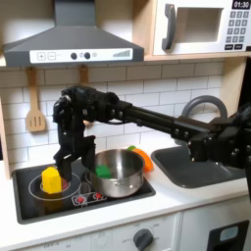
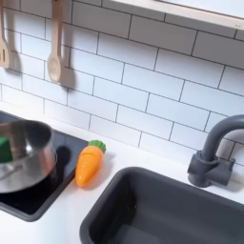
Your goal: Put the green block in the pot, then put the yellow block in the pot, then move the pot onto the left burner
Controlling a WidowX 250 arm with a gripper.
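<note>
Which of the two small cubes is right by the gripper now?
The bright yellow cube on the left burner, just beside the gripper; the green cube sits at the steel pot.

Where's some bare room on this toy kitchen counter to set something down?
Bare: the white counter between carrot and faucet, and the sink. Crowded: the stovetop, with pot, yellow block and gripper.

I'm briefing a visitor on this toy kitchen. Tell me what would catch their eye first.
The long black arm reaches across from the first exterior view's right, its gripper hanging just right of the yellow block on the left burner. Next comes the shiny pot on the cooktop, with a bit of green at its rim in both exterior views. The orange carrot lies beside the pot, between cooktop and sink.
</note>
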